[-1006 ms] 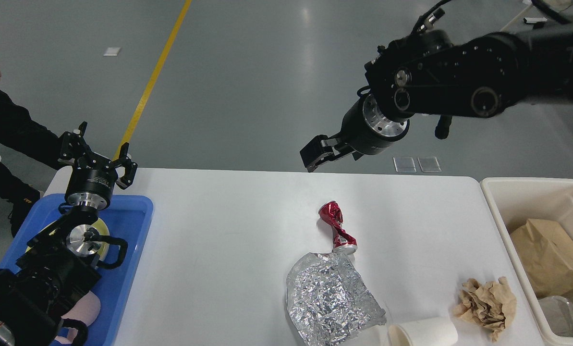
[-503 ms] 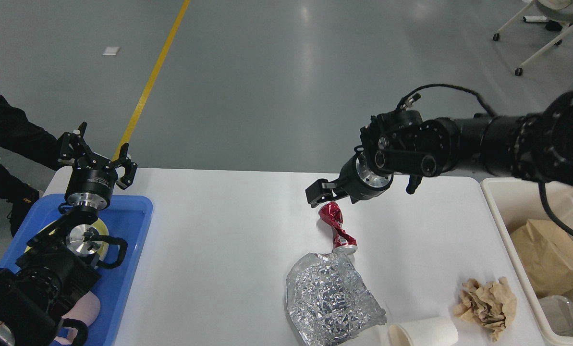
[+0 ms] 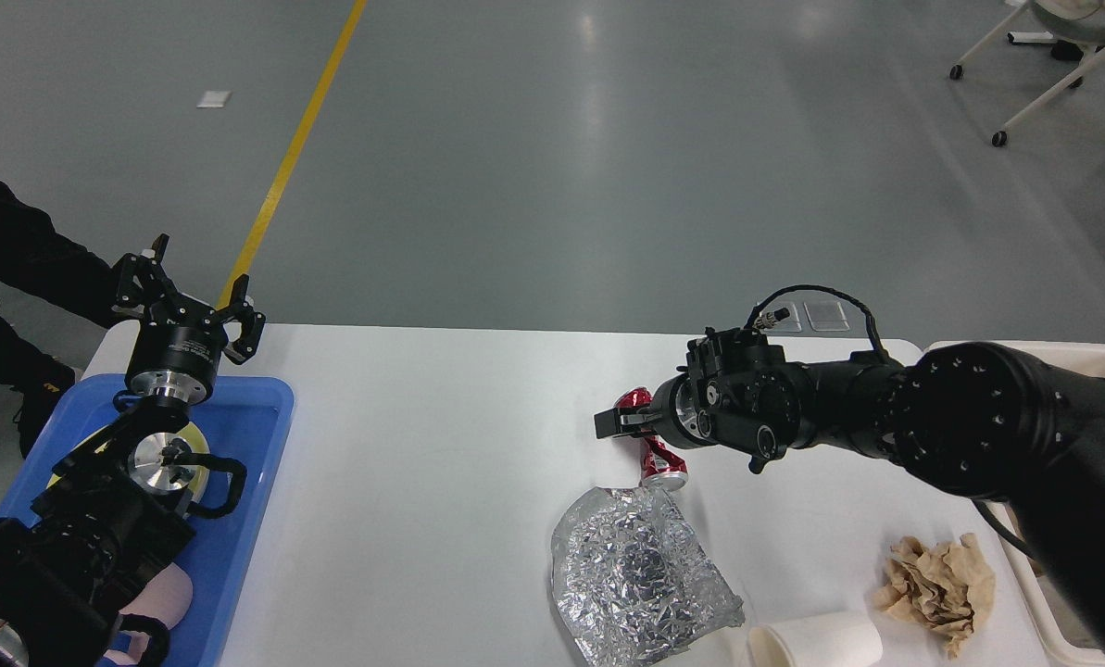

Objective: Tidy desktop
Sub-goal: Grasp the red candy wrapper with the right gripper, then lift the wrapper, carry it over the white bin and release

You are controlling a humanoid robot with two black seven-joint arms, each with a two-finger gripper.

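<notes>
Grey polished floor with a yellow line behind; white counter (image 3: 441, 435) spans the view, rounded corners, wider than anything on it.

Clutter on the counter's right half: crushed red can (image 3: 656, 454), crumpled foil sheet (image 3: 640, 574) just in front of it, brown paper wad (image 3: 941, 582), white paper cup (image 3: 816, 641) at the near edge. Cream bin (image 3: 1034, 350) at far right, mostly hidden by the arm. Blue tray (image 3: 246, 445) at left.

Right gripper (image 3: 615, 422) is low over the counter, at the can's upper end. Jaws reach across the can's top; whether parted or clenched I cannot tell, fingers too dark and overlapped.

Left gripper (image 3: 191, 301) is raised above the tray's far edge, jaws released, nothing between them.

Step in hand, by my reading: picking up the can as rubbish. Next move likely calls for a firm squeeze on the dented body, then a lift and carry right to the bin. Risk: the can rolling or slipping from the jaws.
</notes>
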